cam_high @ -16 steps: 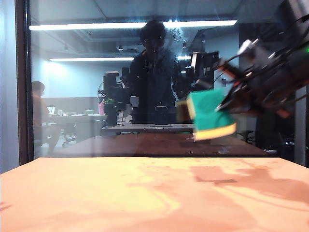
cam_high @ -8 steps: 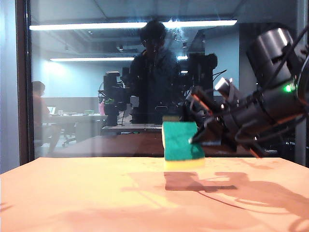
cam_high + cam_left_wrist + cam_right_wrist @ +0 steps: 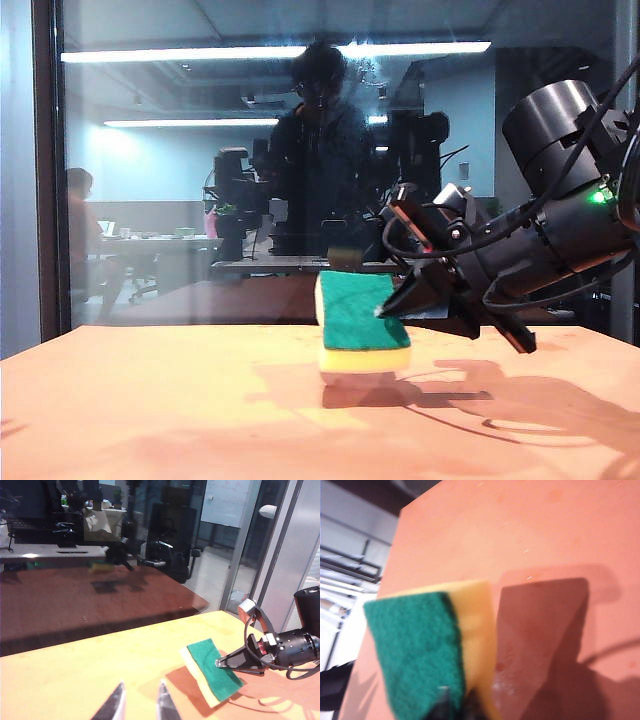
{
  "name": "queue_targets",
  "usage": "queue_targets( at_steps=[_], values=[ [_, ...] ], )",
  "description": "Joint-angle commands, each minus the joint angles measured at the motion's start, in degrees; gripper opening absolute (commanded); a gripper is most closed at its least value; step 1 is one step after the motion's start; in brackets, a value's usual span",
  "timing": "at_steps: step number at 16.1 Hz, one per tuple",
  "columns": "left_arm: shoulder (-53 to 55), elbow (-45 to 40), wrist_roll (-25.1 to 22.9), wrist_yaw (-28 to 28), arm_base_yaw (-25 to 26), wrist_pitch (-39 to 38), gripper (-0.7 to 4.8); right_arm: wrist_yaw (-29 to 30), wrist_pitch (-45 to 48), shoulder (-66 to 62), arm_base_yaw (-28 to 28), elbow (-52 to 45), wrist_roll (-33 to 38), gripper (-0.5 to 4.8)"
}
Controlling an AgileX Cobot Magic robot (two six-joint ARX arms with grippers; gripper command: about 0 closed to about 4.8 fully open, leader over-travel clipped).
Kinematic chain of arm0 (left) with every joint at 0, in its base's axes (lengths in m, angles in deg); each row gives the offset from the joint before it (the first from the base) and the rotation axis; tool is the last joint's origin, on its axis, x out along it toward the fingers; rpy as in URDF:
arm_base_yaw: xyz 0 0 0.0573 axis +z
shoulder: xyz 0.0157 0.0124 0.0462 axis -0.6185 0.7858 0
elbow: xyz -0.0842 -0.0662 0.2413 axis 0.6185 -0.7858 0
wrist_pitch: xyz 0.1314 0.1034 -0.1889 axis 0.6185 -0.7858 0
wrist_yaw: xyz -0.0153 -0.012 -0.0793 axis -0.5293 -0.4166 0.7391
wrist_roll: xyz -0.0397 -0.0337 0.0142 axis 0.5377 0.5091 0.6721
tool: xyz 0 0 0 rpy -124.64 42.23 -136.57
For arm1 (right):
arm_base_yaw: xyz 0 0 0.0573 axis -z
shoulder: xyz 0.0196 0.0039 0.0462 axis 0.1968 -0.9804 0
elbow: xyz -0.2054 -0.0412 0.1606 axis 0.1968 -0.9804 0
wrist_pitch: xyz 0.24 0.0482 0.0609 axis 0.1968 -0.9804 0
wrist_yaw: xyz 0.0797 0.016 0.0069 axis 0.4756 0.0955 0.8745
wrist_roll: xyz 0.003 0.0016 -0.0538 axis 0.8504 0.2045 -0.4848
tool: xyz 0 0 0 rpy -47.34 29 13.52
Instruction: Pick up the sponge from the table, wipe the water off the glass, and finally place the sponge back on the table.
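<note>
Your right claw [image 3: 392, 306] pinches the sponge [image 3: 360, 322] at one edge, its fingertips nearly together on the green scouring face, and the sponge's pale foam underside hangs a little above the orange worktop [image 3: 150, 400] just in front of the glass [image 3: 200, 180]. Your left claw [image 3: 139, 705] hangs over the worktop near the sponge, its two fingers parted with nothing between them.

The sponge [image 3: 362, 326] has a dark green scouring face over pale yellow foam, held just over the orange-tan table [image 3: 150, 410], whose dark reddish-brown reflection shows in the glass [image 3: 180, 180] with its dark frame strip.
</note>
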Motion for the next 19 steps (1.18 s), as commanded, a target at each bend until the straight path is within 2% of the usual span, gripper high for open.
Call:
queue_targets(
  at_steps=[1, 2, 5, 7, 9, 14, 15, 19],
  values=[
    [0.1, 0.3, -0.1, 0.5, 0.0, 0.9, 0.84, 2.4, 0.6, 0.0, 0.0, 0.2, 0.5, 1.33],
    [0.1, 0.3, -0.1, 0.5, 0.0, 0.9, 0.84, 2.6, 0.6, 0.0, 0.0, 0.2, 0.5, 1.56],
    [0.1, 0.3, -0.1, 1.6, 0.0, 0.9, 0.84, 0.1, 2.5, 0.0, 0.2, 0.2, -1.6, 1.41],
    [0.1, 0.3, -0.1, 1.6, 0.0, 0.9, 0.84, -1.1, 7.4, 0.0, 0.5, 0.2, -6.0, -0.08],
    [0.1, 0.3, -0.1, 1.6, 0.0, 0.9, 0.84, -3.2, 11.5, 0.9, 3.5, 0.2, -8.7, -0.06],
    [0.1, 0.3, -0.2, 1.5, 0.0, 0.9, 0.84, -1.7, 10.1, 6.1, 13.6, 0.2, -13.0, -0.06],
    [0.1, 0.3, -0.2, 1.5, 0.0, 0.9, 0.84, -2.0, 8.5, 8.3, 15.0, 0.2, -14.8, -0.06],
    [0.1, 0.3, -0.2, 1.5, 0.0, 0.9, 0.84, -8.4, -7.7, 21.4, 21.4, 0.2, -26.2, -0.06]
  ],
)
